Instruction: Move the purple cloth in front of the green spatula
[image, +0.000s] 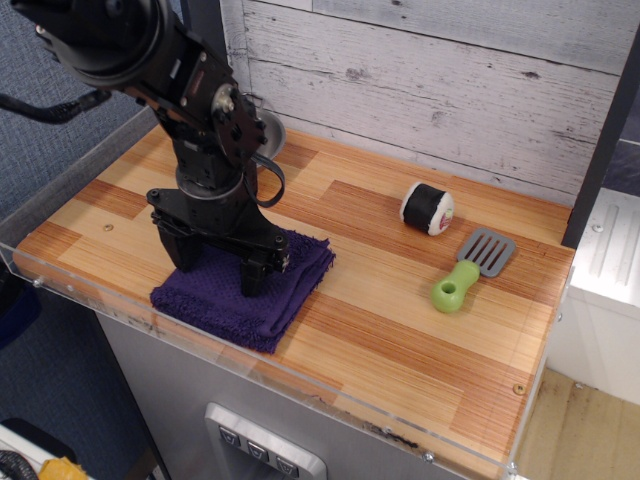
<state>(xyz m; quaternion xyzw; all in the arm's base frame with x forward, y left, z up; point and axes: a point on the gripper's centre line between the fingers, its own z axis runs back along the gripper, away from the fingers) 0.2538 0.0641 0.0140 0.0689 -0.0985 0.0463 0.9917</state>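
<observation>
The purple cloth (285, 288) lies folded at the front left of the wooden counter, close to the clear front rim. My gripper (216, 268) points straight down onto it, open, with both fingertips (252, 280) resting on the cloth's left and middle parts. The green spatula (468, 270) lies far to the right, with its lime handle toward the front and its grey slotted blade toward the back. Cloth and spatula are well apart.
A black-and-white sushi roll (427, 208) sits behind and left of the spatula. A steel bowl (270, 128) at the back left is mostly hidden by my arm. A clear acrylic rim (330, 395) runs along the counter's front. A plank wall (430, 70) closes the back.
</observation>
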